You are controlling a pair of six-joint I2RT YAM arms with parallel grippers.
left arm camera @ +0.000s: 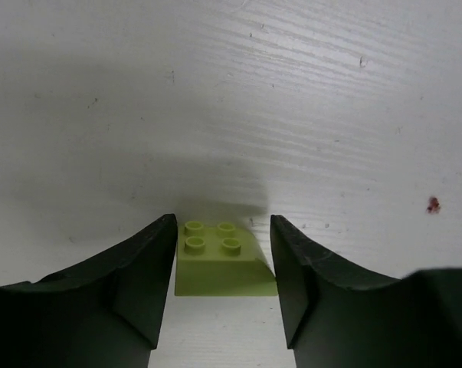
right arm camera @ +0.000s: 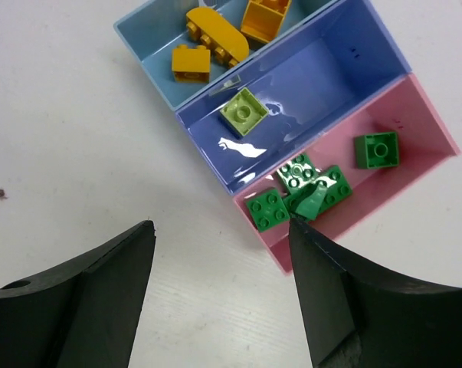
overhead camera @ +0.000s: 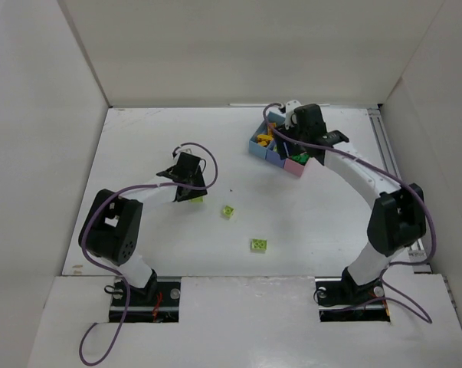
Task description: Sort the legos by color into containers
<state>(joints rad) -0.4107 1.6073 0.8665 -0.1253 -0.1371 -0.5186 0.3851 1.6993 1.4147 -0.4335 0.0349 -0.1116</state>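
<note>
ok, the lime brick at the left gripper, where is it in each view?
Top external: lime brick left of centre, under the left gripper.
Left wrist: bottom centre, between the open jaws.
Right wrist: not in it.
Shared landmark: the left gripper.

Both arms [overhead camera: 358, 173] have white links, black joint housings and purple cables [overhead camera: 191, 144] (jaws dark, curved).

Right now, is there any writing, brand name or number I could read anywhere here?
None. The lime brick, the bins and the arms show no readable words, numbers or signs; if the brick's studs are marked, the marks are too faint to read.
</note>
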